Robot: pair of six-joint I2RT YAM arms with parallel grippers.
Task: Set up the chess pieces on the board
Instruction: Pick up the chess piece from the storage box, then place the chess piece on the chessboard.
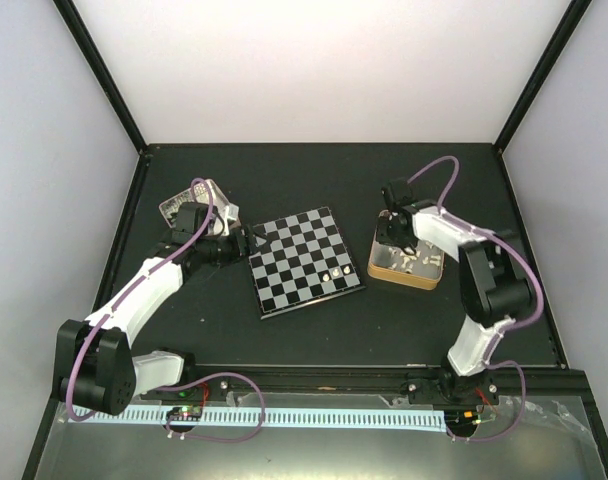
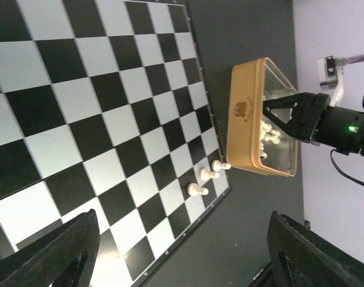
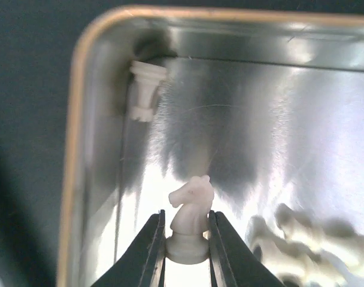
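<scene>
Box (image 3: 73,137) holds cream pieces (image 3: 302,245); right tool (image 3: 186,239) pinches a knight (image 3: 191,200) inside.

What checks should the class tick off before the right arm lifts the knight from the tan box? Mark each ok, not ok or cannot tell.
1. Right gripper closed on the white knight, fingers against both sides: ok.
2. Grip sits low, by the knight's base: ok.
3. Neighbouring heap of white pieces in the tan box clear of the fingers: cannot tell.
4. Board has free squares beside the three placed white pieces: ok.
5. Left gripper open, holding nothing: ok.
</scene>
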